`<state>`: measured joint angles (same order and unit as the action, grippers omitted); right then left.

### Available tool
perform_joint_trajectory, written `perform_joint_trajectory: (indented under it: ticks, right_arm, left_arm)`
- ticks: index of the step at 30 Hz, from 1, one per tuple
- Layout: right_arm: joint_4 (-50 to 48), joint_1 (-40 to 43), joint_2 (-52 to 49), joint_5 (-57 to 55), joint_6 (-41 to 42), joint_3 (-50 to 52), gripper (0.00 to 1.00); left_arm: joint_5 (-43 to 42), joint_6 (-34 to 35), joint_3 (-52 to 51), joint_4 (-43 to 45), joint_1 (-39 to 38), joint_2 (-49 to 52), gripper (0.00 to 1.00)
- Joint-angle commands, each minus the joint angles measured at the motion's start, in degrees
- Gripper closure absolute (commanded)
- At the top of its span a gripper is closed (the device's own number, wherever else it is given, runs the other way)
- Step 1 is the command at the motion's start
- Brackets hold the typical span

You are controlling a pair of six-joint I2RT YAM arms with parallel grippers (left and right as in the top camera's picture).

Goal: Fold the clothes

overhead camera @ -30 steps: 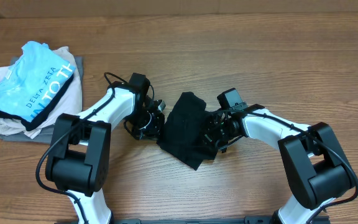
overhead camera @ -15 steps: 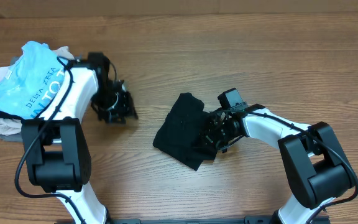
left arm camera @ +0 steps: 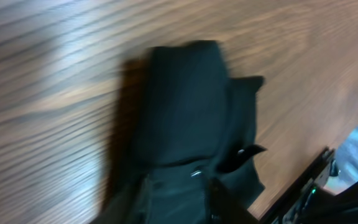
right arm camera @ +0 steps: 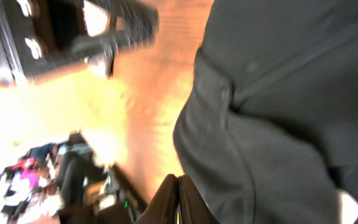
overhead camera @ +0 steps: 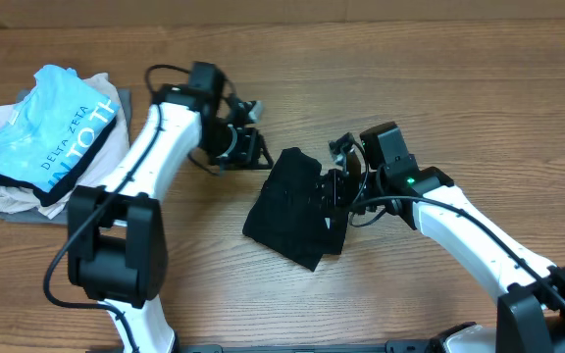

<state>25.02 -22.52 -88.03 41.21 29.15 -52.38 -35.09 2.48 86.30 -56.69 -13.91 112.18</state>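
Note:
The black shirt (overhead camera: 287, 204) lies folded into a small packet in the middle of the table. My left gripper (overhead camera: 251, 149) hovers just off its upper left corner. In the blurred left wrist view the shirt (left arm camera: 185, 106) fills the middle, and my dark fingers (left arm camera: 207, 199) merge with the fabric, so I cannot tell how the jaws stand. My right gripper (overhead camera: 337, 186) is over the shirt's right edge. In the right wrist view its fingers (right arm camera: 178, 190) are pressed together with nothing between them, beside the shirt's seamed edge (right arm camera: 278, 93).
A light-blue shirt with white lettering (overhead camera: 52, 132) lies on a pile of white and grey folded garments (overhead camera: 3, 191) at the far left. Bare wooden table (overhead camera: 439, 78) surrounds the black shirt.
My left arm swung out towards the pile at the left, then came back to the shirt's upper left corner. My right gripper lifted and shifted slightly forward. The shirt kept its shape.

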Motion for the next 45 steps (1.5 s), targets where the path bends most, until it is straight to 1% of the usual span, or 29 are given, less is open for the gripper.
perform_joint_trajectory:
  ticks: [1, 4, 8, 10, 12, 15, 16, 17, 18, 21, 22, 25, 26, 27, 30, 31, 32, 35, 39, 41, 42, 45]
  right_arm:
    - [-0.6, 0.1, -0.9, -10.3, 4.2, -0.5, 0.96]
    - [-2.4, 0.1, -3.4, -13.3, 4.4, -0.5, 0.96]
    - [-2.6, 0.1, -8.9, -17.7, 13.7, -0.5, 0.96]
    - [-2.4, 0.1, -12.3, -17.8, 18.3, -0.5, 0.96]
    - [-2.0, 0.1, -15.9, -17.2, 21.6, -0.5, 0.96]
    - [-2.0, 0.3, -18.5, -12.6, 22.1, -0.5, 0.96]
    - [-2.0, 0.3, -18.5, -11.6, 22.0, -0.5, 0.96]
    - [-1.9, 0.3, -18.5, -11.3, 21.8, -0.5, 0.96]
    - [-1.8, 0.3, -18.3, -10.7, 21.6, -0.5, 0.96]
    - [-1.8, 0.5, -18.1, -9.0, 18.9, -0.6, 0.96]
    - [-1.8, 0.7, -17.6, -8.1, 17.0, -0.7, 0.96]
    - [-1.4, 1.0, -15.2, -7.6, 12.0, -1.1, 0.96]
    - [-1.0, 1.0, -13.6, -7.6, 9.7, -1.2, 0.96]
    - [-0.2, 1.0, -12.2, -7.6, 7.7, -1.3, 0.96]
    - [2.5, 1.0, -6.9, -5.5, 0.4, -1.7, 0.96]
    - [3.0, 1.0, -5.1, -4.2, -1.4, -1.7, 0.96]
    - [3.4, 1.0, -3.6, -3.1, -2.6, -1.7, 0.95]
    - [3.3, 1.0, -0.4, -1.9, -2.6, -1.7, 0.93]
    - [2.4, 1.0, 0.2, -2.2, -2.6, -1.7, 0.93]
    - [2.3, 1.0, 0.2, -2.8, -2.6, -1.7, 0.93]
    - [2.1, 1.0, 0.2, -2.8, -2.6, -1.7, 0.93]
    - [2.1, 1.0, 0.2, -2.8, -2.5, -1.7, 0.93]
  left_arm:
    - [-0.9, 1.0, 0.2, 0.9, -3.0, -0.1, 0.75]
    - [4.3, 3.8, -0.9, 1.1, -5.2, 0.0, 0.77]
    - [6.0, 5.2, -4.4, 3.3, -6.8, 0.0, 0.73]
    - [7.0, 6.1, -6.6, 4.7, -6.9, 0.0, 0.72]
    - [8.9, 7.8, -9.1, 5.8, -6.7, 0.0, 0.67]
    - [9.3, 7.9, -10.4, 4.4, -5.6, 0.0, 0.68]
    - [8.7, 7.8, -10.4, 3.5, -5.1, 0.0, 0.63]
    - [8.1, 7.8, -10.3, 2.5, -4.5, 0.0, 0.53]
    - [7.4, 7.8, -10.1, 1.5, -3.8, -0.1, 0.51]
    - [3.2, 6.5, -9.9, 0.5, -1.8, -0.2, 0.51]
    - [1.5, 5.6, -9.9, 0.5, -1.4, -0.2, 0.54]
    - [-1.8, 4.7, -9.9, -0.1, -0.8, -0.2, 0.68]
    - [-2.9, 4.0, -9.9, -0.3, -0.7, -0.2, 0.71]
    - [-4.0, 3.4, -9.9, -0.6, -0.7, -0.2, 0.77]
    - [-5.3, 3.3, -9.9, -2.6, -0.7, -0.2, 0.88]
    - [-5.3, 3.3, -9.9, -3.6, -0.7, -0.2, 0.96]
    - [-5.3, 3.4, -9.9, -4.9, -0.7, -0.2, 0.96]
    - [-4.9, 3.6, -10.0, -7.9, -1.1, -0.2, 0.95]
    - [-2.3, 4.1, -10.7, -9.6, -2.7, -0.2, 0.96]
    - [-0.7, 4.8, -11.6, -9.0, -3.5, -0.2, 0.95]
    - [0.5, 6.1, -12.4, -8.1, -4.0, -0.2, 0.96]
    - [6.5, 13.0, -16.0, -3.8, -5.4, -0.2, 0.96]
